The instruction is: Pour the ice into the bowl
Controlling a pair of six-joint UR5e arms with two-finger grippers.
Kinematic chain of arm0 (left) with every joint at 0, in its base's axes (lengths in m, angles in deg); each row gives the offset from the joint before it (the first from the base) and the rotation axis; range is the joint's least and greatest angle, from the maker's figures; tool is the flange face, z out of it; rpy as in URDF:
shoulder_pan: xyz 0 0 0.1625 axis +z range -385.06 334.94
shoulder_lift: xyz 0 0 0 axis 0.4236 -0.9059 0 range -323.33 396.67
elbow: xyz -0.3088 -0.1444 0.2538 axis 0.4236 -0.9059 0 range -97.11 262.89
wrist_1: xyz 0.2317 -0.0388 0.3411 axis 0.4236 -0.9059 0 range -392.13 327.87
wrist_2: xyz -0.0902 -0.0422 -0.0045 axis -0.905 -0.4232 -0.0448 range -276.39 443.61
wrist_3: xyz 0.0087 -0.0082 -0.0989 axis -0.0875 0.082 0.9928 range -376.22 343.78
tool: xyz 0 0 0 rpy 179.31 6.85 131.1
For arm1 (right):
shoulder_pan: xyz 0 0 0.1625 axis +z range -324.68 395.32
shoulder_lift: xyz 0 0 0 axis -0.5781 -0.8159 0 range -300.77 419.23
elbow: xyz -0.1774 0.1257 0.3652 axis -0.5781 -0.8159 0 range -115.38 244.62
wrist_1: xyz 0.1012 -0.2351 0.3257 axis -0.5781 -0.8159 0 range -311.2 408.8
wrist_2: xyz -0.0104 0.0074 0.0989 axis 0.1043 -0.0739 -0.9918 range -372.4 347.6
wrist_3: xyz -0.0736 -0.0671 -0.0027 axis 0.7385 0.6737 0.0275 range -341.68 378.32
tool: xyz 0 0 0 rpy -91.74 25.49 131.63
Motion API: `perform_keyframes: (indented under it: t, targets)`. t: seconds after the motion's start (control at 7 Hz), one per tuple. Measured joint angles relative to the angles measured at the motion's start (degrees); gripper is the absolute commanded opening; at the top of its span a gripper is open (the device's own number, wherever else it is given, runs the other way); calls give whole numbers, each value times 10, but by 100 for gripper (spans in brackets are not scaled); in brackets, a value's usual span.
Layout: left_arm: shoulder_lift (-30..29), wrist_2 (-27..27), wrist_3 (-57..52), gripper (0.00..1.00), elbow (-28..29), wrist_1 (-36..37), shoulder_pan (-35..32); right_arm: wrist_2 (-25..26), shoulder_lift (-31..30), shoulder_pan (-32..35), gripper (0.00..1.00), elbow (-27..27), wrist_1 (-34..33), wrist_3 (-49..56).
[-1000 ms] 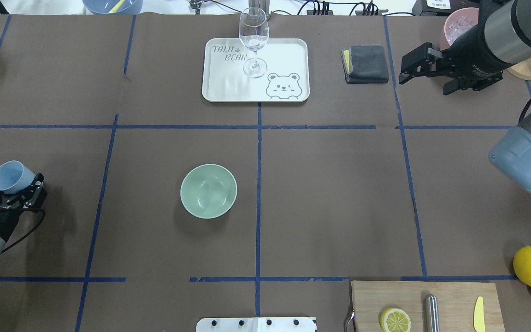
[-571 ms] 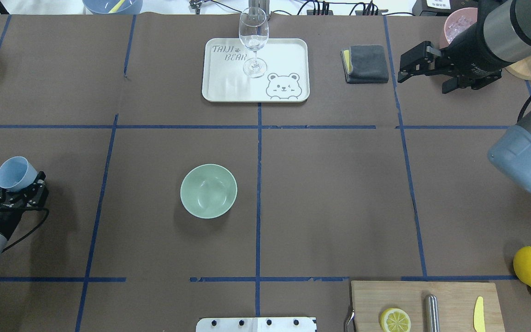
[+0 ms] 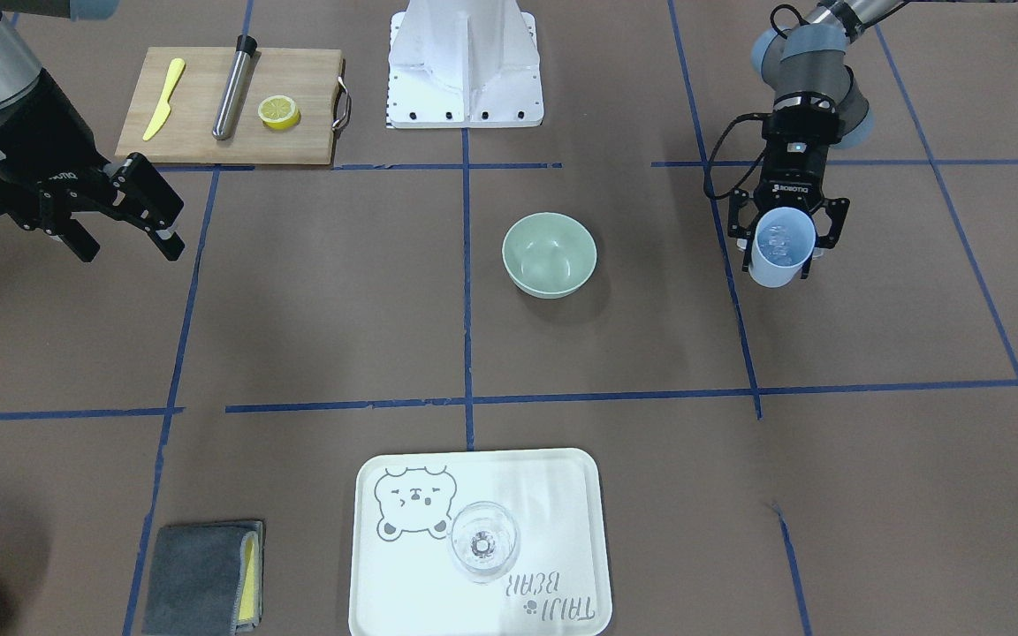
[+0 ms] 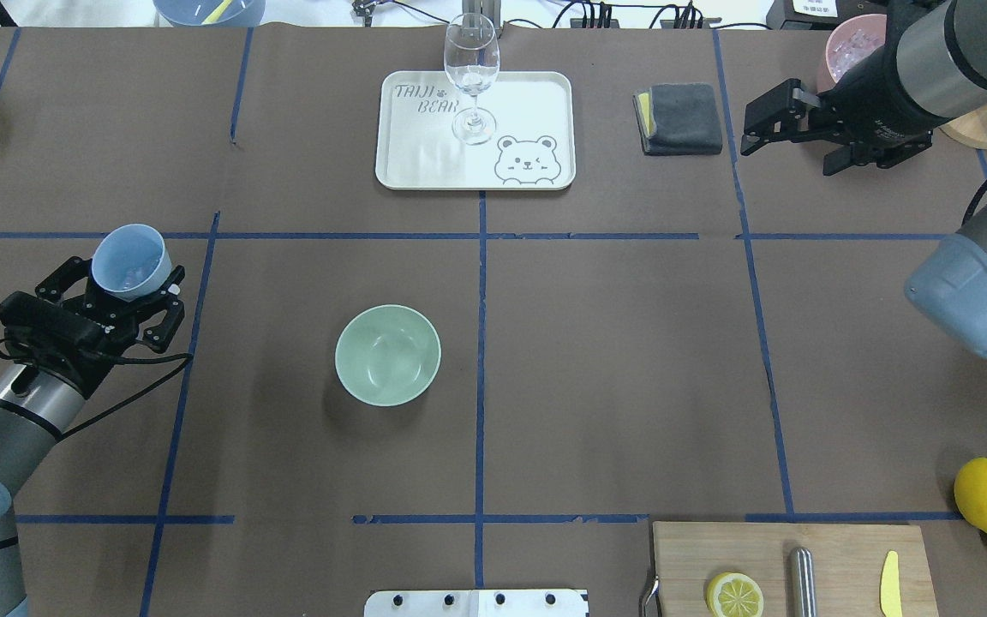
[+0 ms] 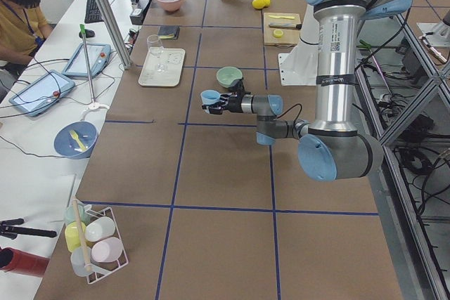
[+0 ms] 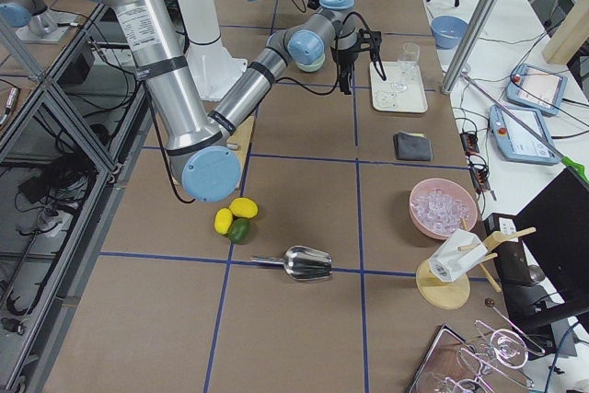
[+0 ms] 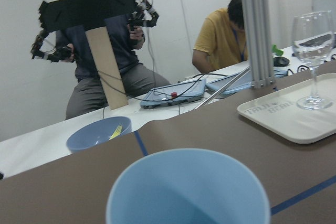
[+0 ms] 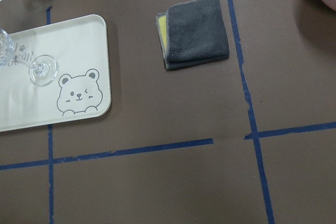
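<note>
The table (image 4: 631,360) is covered in brown paper and marked off with blue tape lines. The right gripper (image 4: 789,157) is held high over the right side of the table, well apart from the grey cloth (image 4: 680,117). Its jaws are spread wide and nothing is held in them. It seems to be left there so that the way is not blocked.

The bowl (image 4: 387,355) is set near the middle of the table, mouth up, and nothing can be seen inside it. It looks to be put there so that it can be reached with ease.

The blue cup (image 4: 129,257) is gripped by the left gripper (image 4: 129,278), whose jaws are closed on its sides. The cup is lifted off the table and is well apart from the bowl, on the robot's left. It is held with its mouth up, most likely so that nothing is spilled on the way.

The ice (image 3: 778,238) is seen down inside the cup as small clear lumps. None has been poured yet. It is judged that the cup must be carried over the bowl first and tipped only then. If it is tipped too fast, cubes could bounce out.
</note>
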Motion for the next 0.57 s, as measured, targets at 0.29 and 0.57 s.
perform_keyframes:
  t: [0.29, 0.57]
  targets:
    - [-61, -9, -124, 0, -23, 66, 2, 1, -3, 0, 100, 0, 1, 0]
    - [-112, -5, -212, 0, -24, 172, 5, 2, -6, 1, 100, 2, 1, -5]
